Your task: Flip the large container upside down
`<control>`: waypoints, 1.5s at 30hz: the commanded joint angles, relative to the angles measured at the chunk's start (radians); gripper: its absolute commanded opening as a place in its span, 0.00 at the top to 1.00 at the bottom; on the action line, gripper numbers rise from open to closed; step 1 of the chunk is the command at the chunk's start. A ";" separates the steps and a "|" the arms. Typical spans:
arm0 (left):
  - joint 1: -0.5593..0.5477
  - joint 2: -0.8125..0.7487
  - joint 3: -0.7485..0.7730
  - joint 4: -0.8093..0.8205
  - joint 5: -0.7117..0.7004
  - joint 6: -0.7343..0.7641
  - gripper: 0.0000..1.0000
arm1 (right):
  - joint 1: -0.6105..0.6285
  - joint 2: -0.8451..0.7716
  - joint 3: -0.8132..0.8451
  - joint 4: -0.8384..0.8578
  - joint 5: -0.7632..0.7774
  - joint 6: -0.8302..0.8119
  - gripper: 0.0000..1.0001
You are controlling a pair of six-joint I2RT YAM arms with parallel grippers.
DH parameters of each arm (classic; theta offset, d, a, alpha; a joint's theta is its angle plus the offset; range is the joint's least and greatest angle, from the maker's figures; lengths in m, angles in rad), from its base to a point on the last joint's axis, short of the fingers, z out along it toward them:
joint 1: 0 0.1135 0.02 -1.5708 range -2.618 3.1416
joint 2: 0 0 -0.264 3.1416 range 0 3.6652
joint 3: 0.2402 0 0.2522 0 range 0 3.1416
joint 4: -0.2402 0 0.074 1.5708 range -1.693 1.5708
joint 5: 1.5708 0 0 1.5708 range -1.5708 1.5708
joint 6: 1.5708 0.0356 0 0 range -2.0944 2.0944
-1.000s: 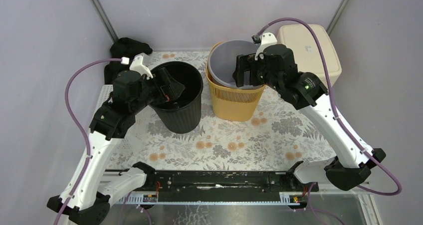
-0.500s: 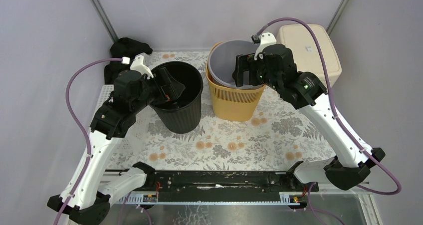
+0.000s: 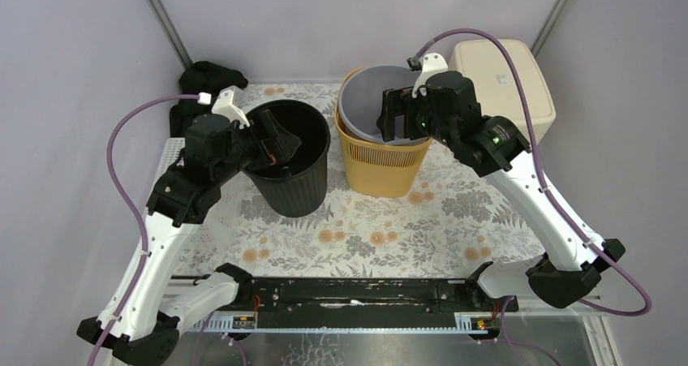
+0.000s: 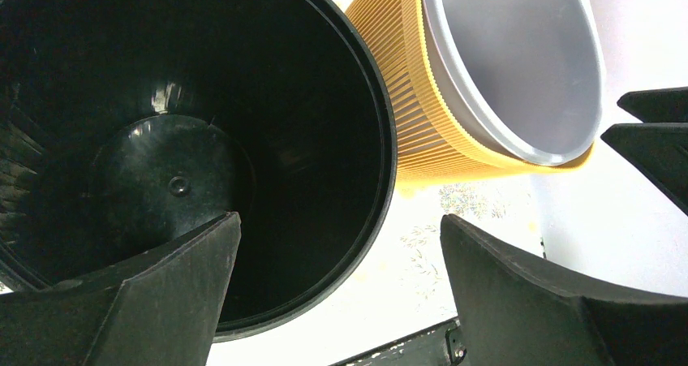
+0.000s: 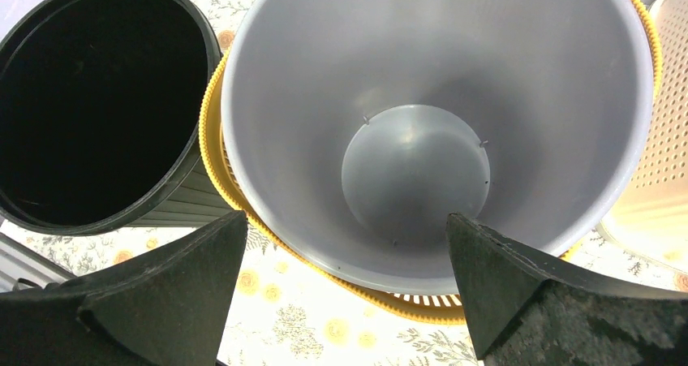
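While both arms sit over the bins, neither one grips anything. Left gripper (image 3: 276,143) (image 4: 339,228): fingers spread wide. In the left wrist view one finger (image 4: 146,293) lies over the inside of the black bin (image 3: 296,187) (image 4: 162,98) and the other finger (image 4: 535,301) lies outside it. The bin's near wall and rim run through the gap between them. Can't tell if either pad touches the rim. Bin is upright, mouth up.

Right gripper (image 3: 397,114) (image 5: 345,220): fingers also spread wide, nothing pinched. The grey bucket (image 3: 365,98) (image 5: 414,163) (image 4: 511,58) is nested inside the yellow basket (image 3: 381,167) (image 5: 406,301) (image 4: 414,114), both upright and mouth up. In the right wrist view the bucket's open mouth lies just ahead of the fingertips, and its floor shows between the two tips. One finger (image 5: 154,293) is over the seam where the yellow rim meets the black bin. The other (image 5: 552,301) is over the near rim of bucket and basket. Contact with the rim: can't tell.

The yellow basket is the widest of the three and stands just beside the black bin, past the left gripper's outer finger. Beyond the right fingers, against the basket's far side, is a beige perforated basket turned upside down. Everything stands on the floral table cloth (image 3: 389,228).
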 commanded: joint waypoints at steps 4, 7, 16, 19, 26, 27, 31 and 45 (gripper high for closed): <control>0.006 -0.004 0.002 0.061 0.009 0.008 0.00 | -0.006 0.000 0.035 0.037 -0.019 -0.005 0.01; 0.006 -0.003 0.001 0.060 0.008 0.008 0.00 | -0.006 0.000 0.034 0.037 -0.021 -0.004 0.01; 0.006 -0.007 -0.001 0.059 0.009 0.008 0.00 | -0.006 -0.003 0.030 0.039 -0.023 -0.001 0.01; 0.005 -0.008 -0.003 0.060 0.009 0.008 0.00 | -0.006 -0.004 0.029 0.039 -0.023 0.001 0.01; 0.005 -0.009 -0.002 0.059 0.006 0.008 0.00 | -0.006 -0.003 0.028 0.042 -0.029 0.003 0.01; 0.005 -0.009 -0.004 0.059 0.005 0.008 0.00 | -0.006 -0.001 0.028 0.042 -0.028 0.003 0.01; 0.006 -0.011 -0.004 0.055 0.006 0.009 0.00 | -0.006 -0.003 0.029 0.042 -0.030 0.005 0.01; 0.006 -0.010 -0.004 0.055 0.004 0.009 0.00 | -0.006 0.002 0.032 0.042 -0.034 0.006 0.01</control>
